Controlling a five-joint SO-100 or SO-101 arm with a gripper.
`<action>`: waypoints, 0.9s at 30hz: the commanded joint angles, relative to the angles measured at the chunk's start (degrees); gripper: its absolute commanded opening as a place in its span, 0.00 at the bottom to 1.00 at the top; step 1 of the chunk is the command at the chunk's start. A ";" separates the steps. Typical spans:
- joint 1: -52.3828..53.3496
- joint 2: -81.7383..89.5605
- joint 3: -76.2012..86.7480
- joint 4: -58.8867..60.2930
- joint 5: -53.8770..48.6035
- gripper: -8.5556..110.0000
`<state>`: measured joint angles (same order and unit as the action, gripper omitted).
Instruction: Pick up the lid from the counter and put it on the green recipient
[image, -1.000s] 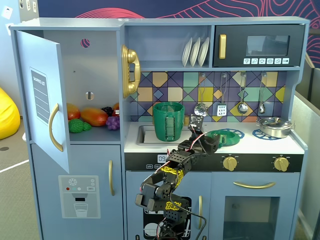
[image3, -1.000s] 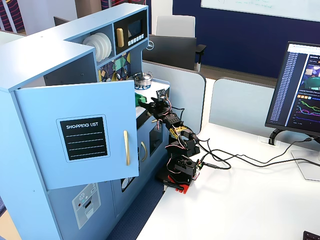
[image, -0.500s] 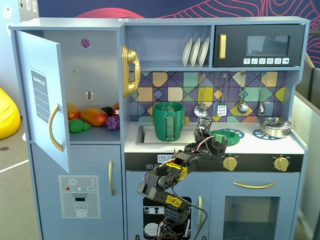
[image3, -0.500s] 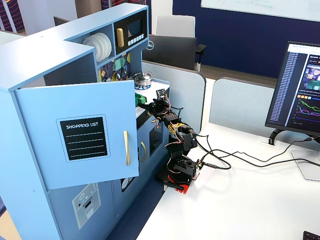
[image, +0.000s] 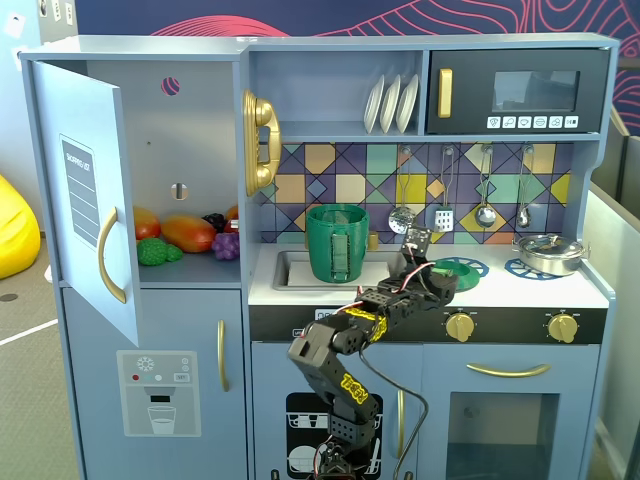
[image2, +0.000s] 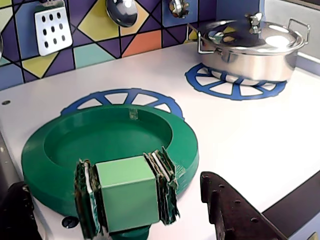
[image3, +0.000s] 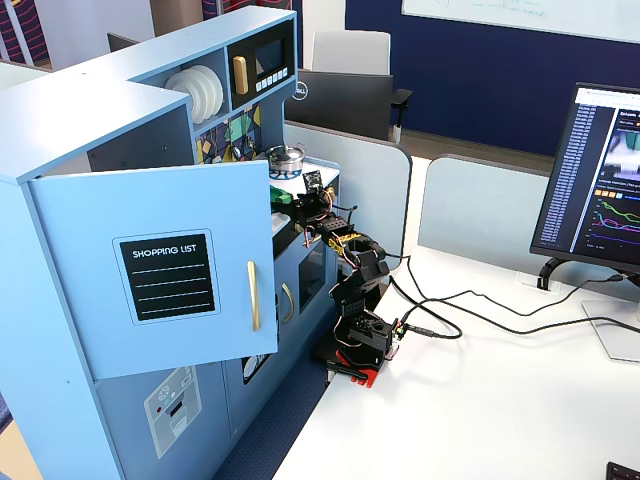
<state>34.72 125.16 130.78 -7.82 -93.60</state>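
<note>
The green lid (image2: 110, 137) lies flat on the white counter (image2: 240, 135), over a blue burner ring. Its light-green block handle (image2: 127, 192) stands at the near edge, with layered strips on both sides. My gripper (image2: 114, 182) is open. Its dark fingers (image2: 227, 210) stand left and right of the handle, with a gap on each side. In a fixed view the gripper (image: 420, 262) is low over the lid (image: 462, 268). The tall green recipient (image: 337, 243) stands in the sink to the left, its strap handle facing front.
A silver metal pot (image2: 250, 47) with its lid sits on the right burner ring (image2: 235, 87); it also shows in a fixed view (image: 548, 253). Utensils (image: 485, 190) hang on the tiled back wall. The fridge door (image: 85, 190) stands open at far left.
</note>
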 joint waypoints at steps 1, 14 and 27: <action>-0.70 -2.99 -6.59 -2.46 -0.79 0.38; -3.25 -11.87 -11.78 -3.43 -3.87 0.10; -4.31 -4.83 -14.85 -2.72 -1.85 0.07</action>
<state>31.03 113.99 122.78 -11.07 -96.24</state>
